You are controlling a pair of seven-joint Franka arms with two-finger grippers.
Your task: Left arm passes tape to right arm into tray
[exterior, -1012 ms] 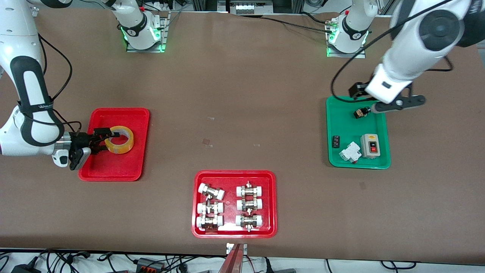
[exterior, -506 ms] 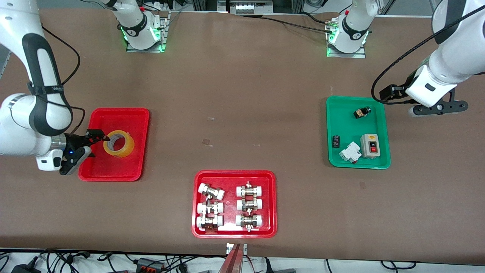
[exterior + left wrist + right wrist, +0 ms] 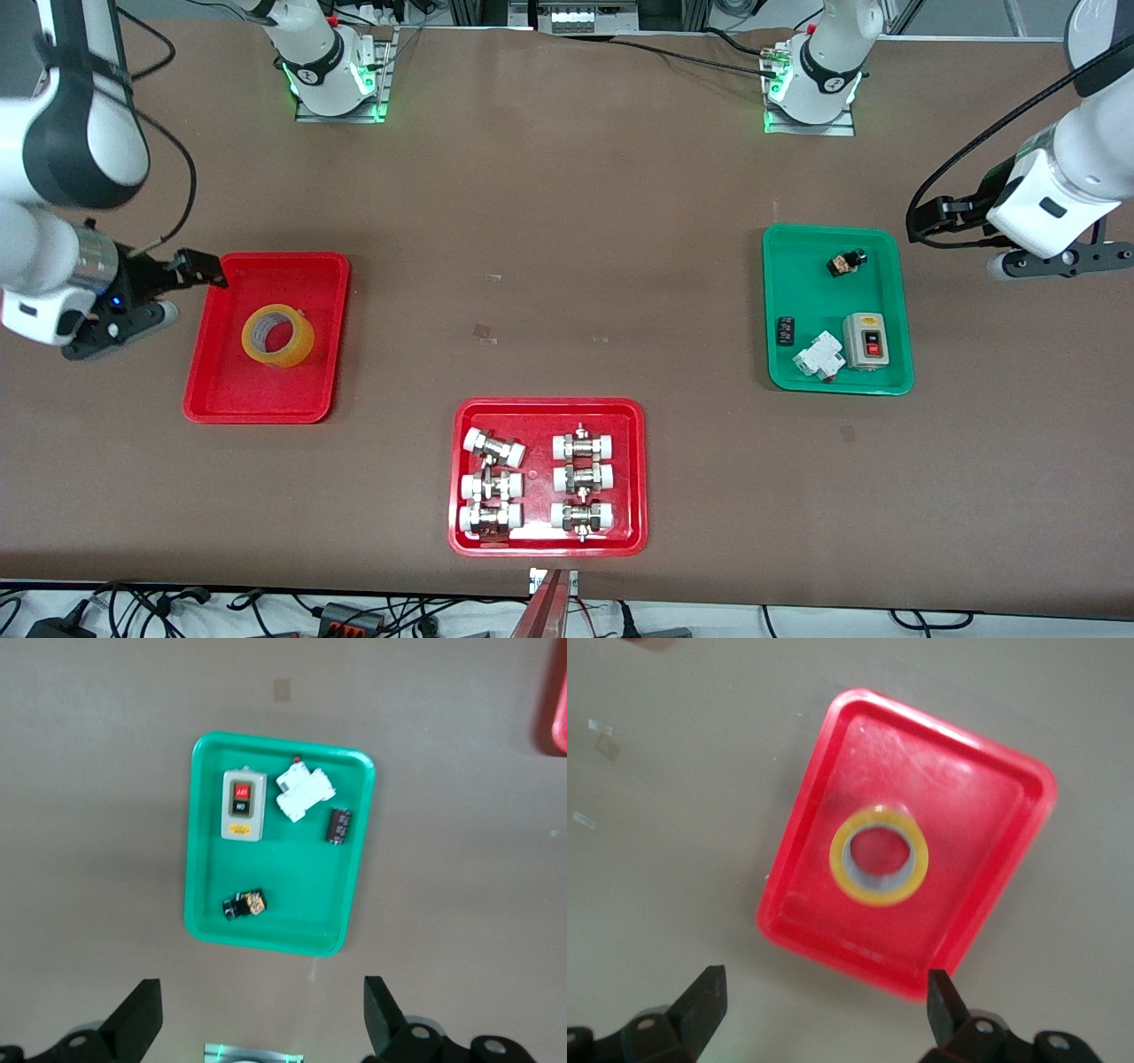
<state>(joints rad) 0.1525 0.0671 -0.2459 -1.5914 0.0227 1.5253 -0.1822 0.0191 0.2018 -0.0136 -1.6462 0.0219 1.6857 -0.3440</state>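
The yellow tape [image 3: 277, 336] [image 3: 879, 855] lies flat in the plain red tray [image 3: 266, 394] [image 3: 966, 797] at the right arm's end of the table, and nothing touches it. My right gripper [image 3: 124, 323] [image 3: 824, 1001] hangs open and empty over the bare table just off the tray's edge, raised well above it. My left gripper [image 3: 1059, 261] [image 3: 261, 1014] is open and empty too. It hovers over the table beside the green tray [image 3: 837, 383] [image 3: 266, 939] at the left arm's end.
The green tray holds a grey switch box [image 3: 865, 339], a white breaker [image 3: 818, 356] and small dark parts. A second red tray [image 3: 549, 545] with several white-capped metal fittings sits near the table's front edge, midway between the arms.
The right gripper has risen and drawn back from the tape, which stays in the red tray. The left gripper has swung off the green tray toward its end of the table.
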